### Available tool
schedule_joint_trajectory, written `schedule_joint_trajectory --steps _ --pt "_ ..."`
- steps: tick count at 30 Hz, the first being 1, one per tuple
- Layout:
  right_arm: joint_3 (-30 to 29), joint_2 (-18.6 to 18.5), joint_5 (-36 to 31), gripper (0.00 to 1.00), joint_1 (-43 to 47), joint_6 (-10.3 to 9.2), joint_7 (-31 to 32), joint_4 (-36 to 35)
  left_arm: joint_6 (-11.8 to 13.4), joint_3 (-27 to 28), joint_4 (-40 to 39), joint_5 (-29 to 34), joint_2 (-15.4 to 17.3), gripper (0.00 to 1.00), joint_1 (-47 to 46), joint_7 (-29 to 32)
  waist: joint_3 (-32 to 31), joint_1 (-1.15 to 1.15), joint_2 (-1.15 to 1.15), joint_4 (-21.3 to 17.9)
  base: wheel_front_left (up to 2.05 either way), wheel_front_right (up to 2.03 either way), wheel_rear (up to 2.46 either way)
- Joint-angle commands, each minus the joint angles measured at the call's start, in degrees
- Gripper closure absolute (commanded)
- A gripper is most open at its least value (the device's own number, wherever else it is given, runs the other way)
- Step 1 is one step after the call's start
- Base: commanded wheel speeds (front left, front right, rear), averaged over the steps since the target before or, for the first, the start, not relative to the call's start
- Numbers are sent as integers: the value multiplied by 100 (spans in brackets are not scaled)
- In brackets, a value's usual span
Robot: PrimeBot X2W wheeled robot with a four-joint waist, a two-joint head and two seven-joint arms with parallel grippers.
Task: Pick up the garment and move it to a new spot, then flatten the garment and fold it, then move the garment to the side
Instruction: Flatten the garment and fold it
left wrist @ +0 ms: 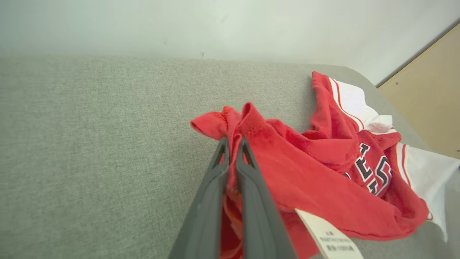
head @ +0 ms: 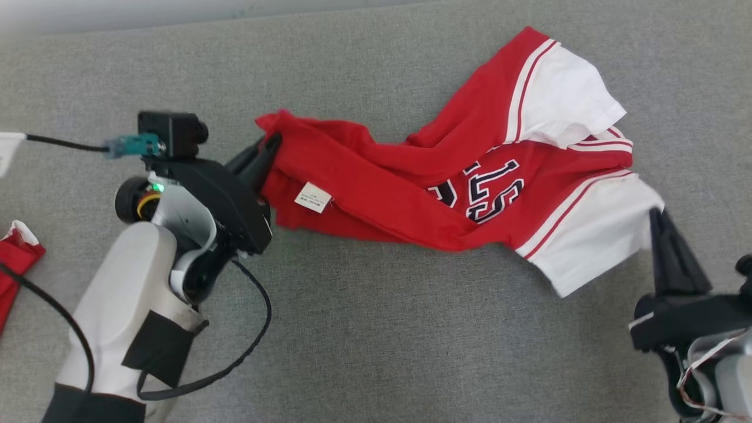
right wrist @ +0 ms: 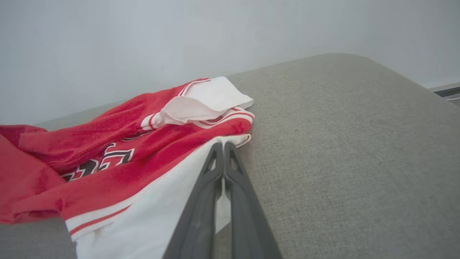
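Garment (head: 411, 176): red and white, crumpled in a long band on the grey bench (head: 376, 341).
Hard to read: its dark number print is half buried in folds; the text on its white label (head: 312, 197) is too small to make out.
Left gripper (head: 271, 144): fingers (left wrist: 212, 194) clamped on the garment's red end, pale forearm angled toward it.
Right gripper (head: 658, 217): fingers (right wrist: 201, 201) together, pinching the garment's white edge.
Cut off: red cloth (head: 14, 258), well apart from the garment's red end.
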Motion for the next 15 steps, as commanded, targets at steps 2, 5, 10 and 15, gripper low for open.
schedule_joint_trajectory --steps 2,5,10,15 --pt "-59 -75 -42 100 -113 0 -53 -237 -14 41 -189 -20 98 100 -88 34 -55 -1 -1 -22 0 0 0" --pt "-106 -108 25 100 -299 1 -61 -623 29 86 -487 -39 191 100 -124 96 -129 -1 -1 -46 0 0 0" --pt "-341 -215 38 100 -767 0 -177 -1252 217 229 -1105 159 322 100 -229 -170 -298 -1 -1 -58 0 0 0" --pt "-467 -239 -42 100 -1351 1 -181 -1674 532 340 -1771 360 343 100 -149 -466 -503 -1 -1 -11 0 0 0"
